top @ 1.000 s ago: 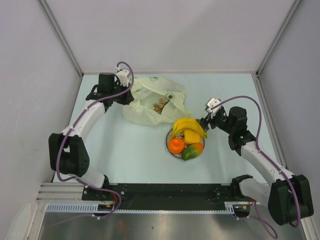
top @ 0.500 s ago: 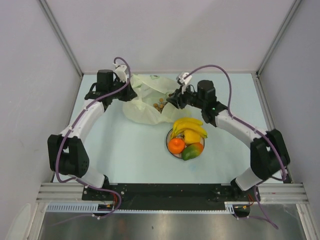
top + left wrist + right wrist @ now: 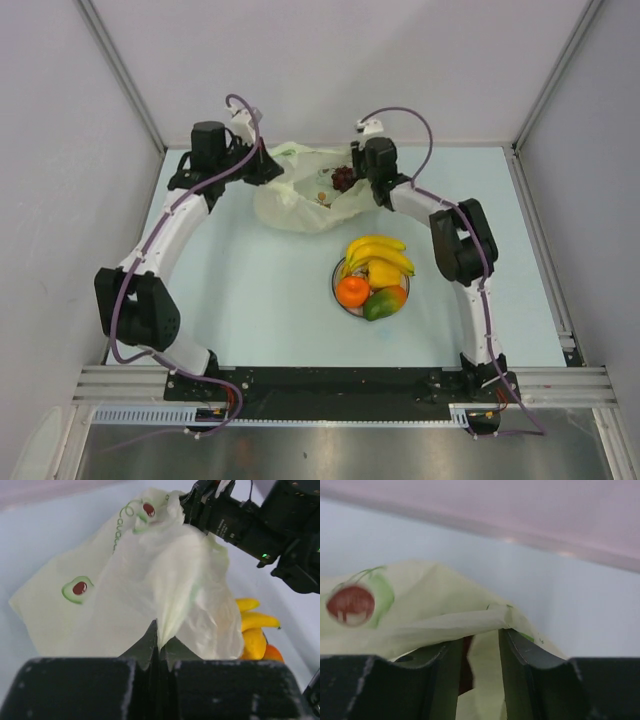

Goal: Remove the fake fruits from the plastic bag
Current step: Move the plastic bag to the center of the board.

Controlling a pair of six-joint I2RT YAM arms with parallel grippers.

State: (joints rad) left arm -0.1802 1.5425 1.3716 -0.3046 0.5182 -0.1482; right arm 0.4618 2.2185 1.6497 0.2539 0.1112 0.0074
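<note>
The pale yellow-cream plastic bag [image 3: 300,200] lies crumpled at the back of the table. My left gripper [image 3: 268,170] is shut on its left edge, the film pinched between the tips [image 3: 161,635]. My right gripper [image 3: 357,180] is at the bag's right rim, jaws apart, with a fold of bag [image 3: 420,600] across its tips [image 3: 482,635]. A dark purple grape bunch [image 3: 343,179] and a brown round cluster [image 3: 322,197] show in the bag's mouth. The banana bunch [image 3: 378,250], orange [image 3: 352,291], yellow fruit [image 3: 384,273] and green-red mango [image 3: 378,305] sit on the plate [image 3: 334,281].
The plate stands in front of the bag, right of centre. Grey walls close in the table on the left, back and right. The right arm [image 3: 240,520] shows beyond the bag in the left wrist view, with the bananas [image 3: 252,615] below it.
My right arm has swung from beside the plate up to the bag's right rim. My left gripper has lifted the bag's left edge slightly back. The grape bunch now shows.
</note>
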